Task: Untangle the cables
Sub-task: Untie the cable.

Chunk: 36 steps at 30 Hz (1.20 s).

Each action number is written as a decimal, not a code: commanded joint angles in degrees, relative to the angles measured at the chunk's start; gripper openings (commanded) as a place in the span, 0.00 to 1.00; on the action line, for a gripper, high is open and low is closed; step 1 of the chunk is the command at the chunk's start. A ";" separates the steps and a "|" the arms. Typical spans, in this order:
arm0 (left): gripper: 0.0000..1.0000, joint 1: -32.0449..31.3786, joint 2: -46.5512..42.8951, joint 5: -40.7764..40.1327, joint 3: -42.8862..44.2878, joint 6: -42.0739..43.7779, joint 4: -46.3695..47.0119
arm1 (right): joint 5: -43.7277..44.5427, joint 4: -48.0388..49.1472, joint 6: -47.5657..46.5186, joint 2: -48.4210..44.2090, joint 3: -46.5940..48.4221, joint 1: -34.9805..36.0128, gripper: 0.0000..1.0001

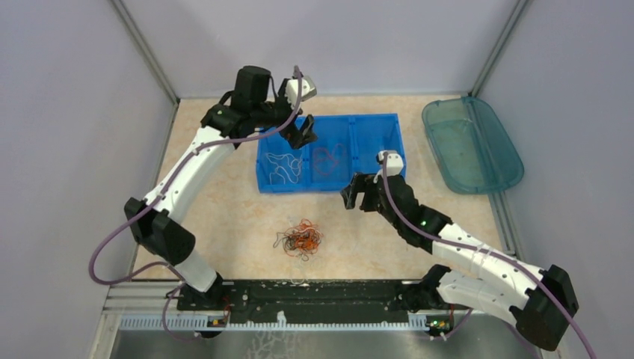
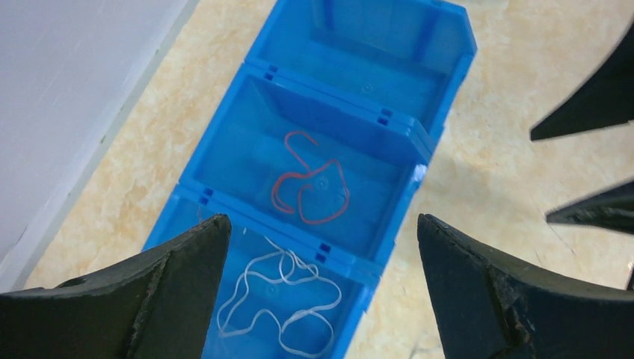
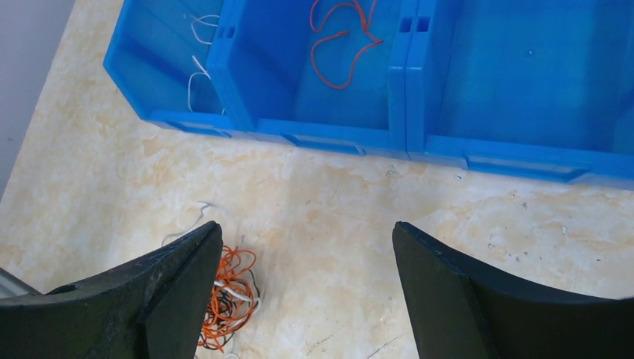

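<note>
The job reads as sorting by colour, caught between a drop-off and the next pick. The left gripper (image 1: 303, 134) hangs over the far left of the blue plastic three-compartment bin (image 1: 329, 188) with its fingers wide apart and nothing between them. Below it, loose white wires (image 1: 284, 166) lie in the left compartment and red-orange wires (image 1: 329, 158) in the middle one. The right compartment looks bare. The right gripper (image 1: 360, 196) hovers just near of the bin's front wall, also spread and empty. The remaining tangle of thin orange, black and white cables (image 1: 300, 239) sits on the beige tabletop, near of the bin and between the two arms, well apart from both grippers. The next move probably calls for one gripper to descend on the clump and pinch a single strand at its edge, perhaps while the other pins the rest. How the strands interlock and how many remain cannot be made out, and in the right wrist view a finger covers part of the clump. A translucent teal plastic tray (image 1: 471, 146) lies far right, unused.
</note>
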 commanded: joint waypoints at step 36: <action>1.00 11.44 -27.36 5.29 -28.22 1.50 -1.30 | -22.80 22.40 1.40 30.95 6.80 10.53 0.71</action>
